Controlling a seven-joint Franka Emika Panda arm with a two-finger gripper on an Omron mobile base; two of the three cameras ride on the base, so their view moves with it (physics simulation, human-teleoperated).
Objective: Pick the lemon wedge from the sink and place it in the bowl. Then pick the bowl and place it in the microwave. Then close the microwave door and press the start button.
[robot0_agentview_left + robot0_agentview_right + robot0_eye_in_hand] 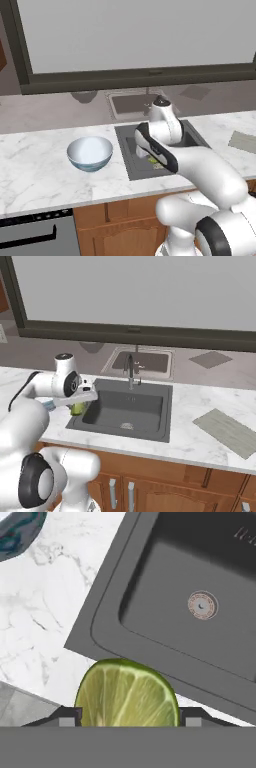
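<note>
Gripping lemon wedge [127,694], claw [128,722] above sink [165,647] rim; no legible writing.

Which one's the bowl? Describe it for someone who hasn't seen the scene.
Start at the dark sink set in the marble counter. In the left base view, the bowl stands on the counter just left of it: round, pale bluish inside, the one dish there.
</note>
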